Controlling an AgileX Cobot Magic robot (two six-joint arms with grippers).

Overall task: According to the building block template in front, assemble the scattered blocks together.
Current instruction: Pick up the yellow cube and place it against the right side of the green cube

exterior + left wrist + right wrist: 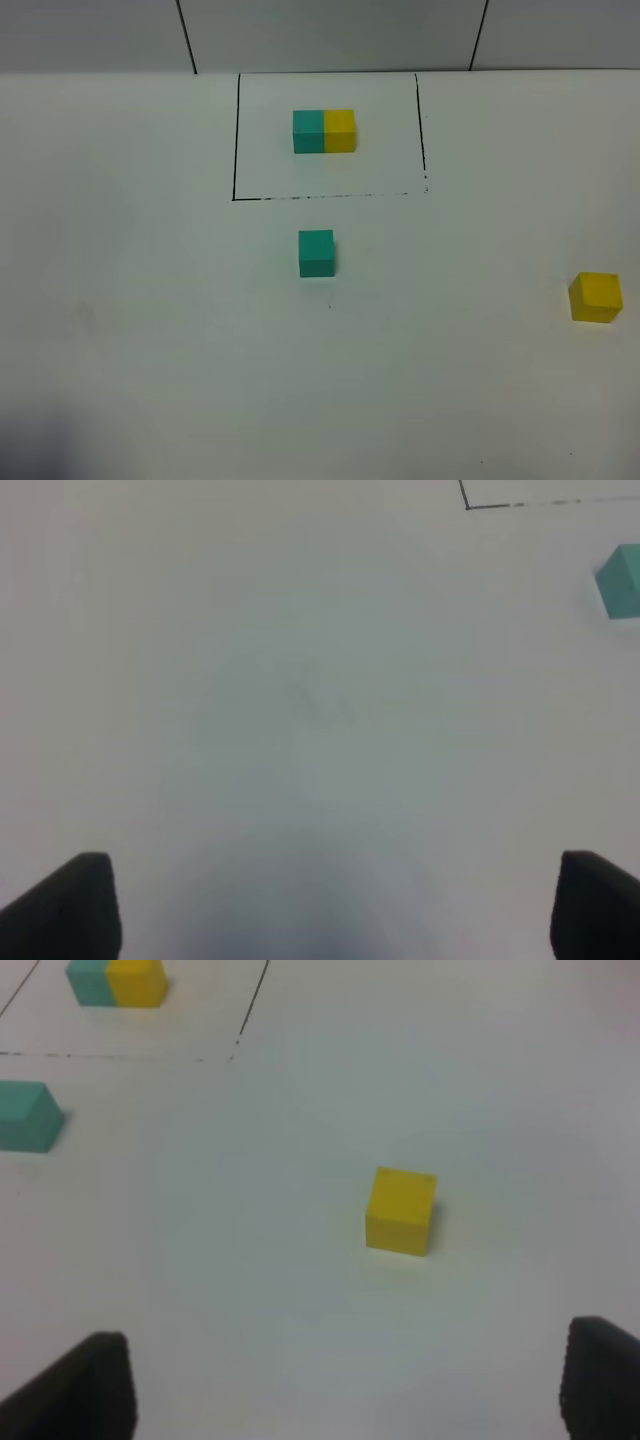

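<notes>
The white table (150, 350) was lit softly and evenly. A faint shadow was cast beside the yellow cube (401, 1210), and the wrist views were blurred.

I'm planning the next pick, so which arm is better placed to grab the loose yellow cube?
Right. The yellow cube lies far out on the right arm's side, and the right wrist view shows it just ahead of the open right gripper. The left wrist view shows only the teal cube.

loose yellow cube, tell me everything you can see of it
The loose yellow cube is a small plain matte block, one colour all over. It sits flat on the white table near the right edge of the high view, far right of the teal cube, outside the drawn frame. Only the table touches it.
</notes>
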